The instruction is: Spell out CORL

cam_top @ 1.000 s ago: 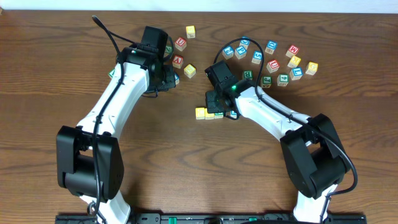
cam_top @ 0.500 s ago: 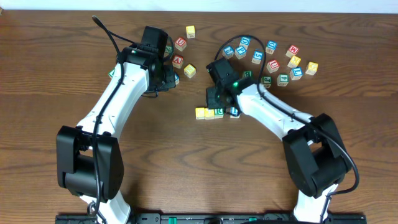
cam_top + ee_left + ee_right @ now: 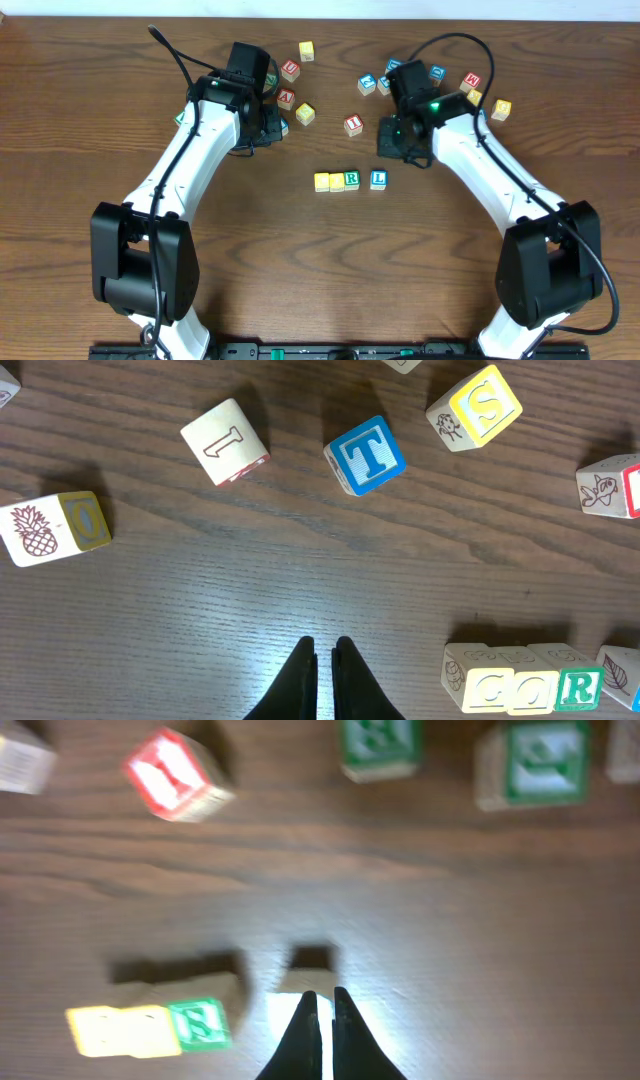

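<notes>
wooden letter cubes (image 3: 350, 180) near right gripper (image 3: 388, 150)

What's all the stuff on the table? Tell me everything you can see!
CORL row: four cubes, two yellow, green R, blue L; table middle, L slightly apart.
lone cube: one, red letter; just beyond the row.
left cubes: several, mostly red and yellow; far side, left of centre.
right cubes: several, blue, red, yellow; far side, right.
table: one, brown wood.
left gripper: one, black, shut, empty.
right gripper: one, black, shut, empty.
</notes>
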Tool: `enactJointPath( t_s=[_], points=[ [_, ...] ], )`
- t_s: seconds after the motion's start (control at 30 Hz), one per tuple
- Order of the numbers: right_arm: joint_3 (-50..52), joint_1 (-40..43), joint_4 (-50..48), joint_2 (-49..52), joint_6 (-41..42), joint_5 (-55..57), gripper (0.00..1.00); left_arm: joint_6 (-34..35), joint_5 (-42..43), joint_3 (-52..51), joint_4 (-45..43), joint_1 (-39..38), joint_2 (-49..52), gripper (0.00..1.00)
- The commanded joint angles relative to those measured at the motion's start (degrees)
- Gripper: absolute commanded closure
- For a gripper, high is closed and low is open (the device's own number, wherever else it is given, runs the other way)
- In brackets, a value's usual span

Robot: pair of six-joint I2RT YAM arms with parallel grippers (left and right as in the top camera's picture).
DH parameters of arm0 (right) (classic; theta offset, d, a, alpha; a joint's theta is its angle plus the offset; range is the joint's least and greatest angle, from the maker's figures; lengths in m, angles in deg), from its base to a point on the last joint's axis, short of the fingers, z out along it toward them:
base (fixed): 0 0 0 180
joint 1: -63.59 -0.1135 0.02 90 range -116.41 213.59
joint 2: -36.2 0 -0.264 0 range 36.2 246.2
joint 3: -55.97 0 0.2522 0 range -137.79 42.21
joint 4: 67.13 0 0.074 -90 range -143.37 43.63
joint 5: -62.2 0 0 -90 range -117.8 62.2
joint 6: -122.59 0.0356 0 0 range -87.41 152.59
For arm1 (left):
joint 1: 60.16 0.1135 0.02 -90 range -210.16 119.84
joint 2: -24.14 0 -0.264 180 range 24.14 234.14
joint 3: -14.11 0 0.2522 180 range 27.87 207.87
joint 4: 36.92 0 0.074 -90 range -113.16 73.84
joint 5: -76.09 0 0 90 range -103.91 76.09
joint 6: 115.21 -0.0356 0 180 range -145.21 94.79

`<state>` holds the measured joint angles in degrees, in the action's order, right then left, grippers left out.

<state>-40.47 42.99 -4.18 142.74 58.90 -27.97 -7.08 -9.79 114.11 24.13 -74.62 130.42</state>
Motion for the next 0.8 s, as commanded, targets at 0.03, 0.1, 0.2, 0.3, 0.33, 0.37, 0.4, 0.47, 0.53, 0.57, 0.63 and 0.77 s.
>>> enactJointPath(
  t_s=[0.03,0.1,0.2,0.3,0.33,0.37,0.4,0.47,0.53,0.57,0.63,0.77],
  points=[
    [-0.1,1.2,1.6,-0.5,-0.6,0.4,0.99,-0.5,-0.9,1.2,-0.1,0.1,-0.5,0.92],
    [0.7,1.2,1.4,-0.5,-0.3,0.5,0.99,-0.5,-0.9,1.2,-0.1,0.1,-0.5,0.93],
    [2.2,1.4,0.9,-0.5,1.1,0.5,0.99,-0.5,-0.9,1.2,-0.1,0.1,-0.5,0.93],
    [3.8,1.4,-0.6,-0.5,2.0,0.7,0.99,-0.5,-0.9,1.2,-0.1,0.1,-0.5,0.93],
    [4.2,1.4,-1.3,-0.5,2.0,0.7,0.99,-0.5,-0.9,1.2,-0.1,0.1,-0.5,0.92],
    [4.6,1.4,-2.0,-0.5,2.3,0.7,0.99,-0.5,-0.9,1.2,-0.1,0.1,-0.5,0.93],
    [5.3,1.4,-2.8,-0.5,2.6,0.7,0.99,-0.5,-0.9,1.2,-0.1,0.1,-0.5,0.93],
    [6.1,1.4,-3.7,-0.5,3.0,0.7,0.99,-0.5,-0.9,1.2,-0.1,0.1,-0.5,0.93],
    [6.9,1.4,-4.4,-0.5,3.1,0.7,0.99,-0.5,-0.9,1.2,-0.1,0.1,-0.5,0.93],
    [7.3,1.4,-4.8,-0.5,3.1,0.7,0.99,-0.5,-0.9,1.2,-0.1,0.1,-0.5,0.92],
    [7.8,1.4,-5.4,-0.5,3.1,0.6,0.99,-0.5,-0.9,1.2,-0.1,0.1,-0.5,0.92],
    [9.2,1.4,-6.9,-0.5,3.5,-0.2,0.99,-0.5,-0.9,1.2,-0.1,0.1,-0.5,0.92]
  ],
)
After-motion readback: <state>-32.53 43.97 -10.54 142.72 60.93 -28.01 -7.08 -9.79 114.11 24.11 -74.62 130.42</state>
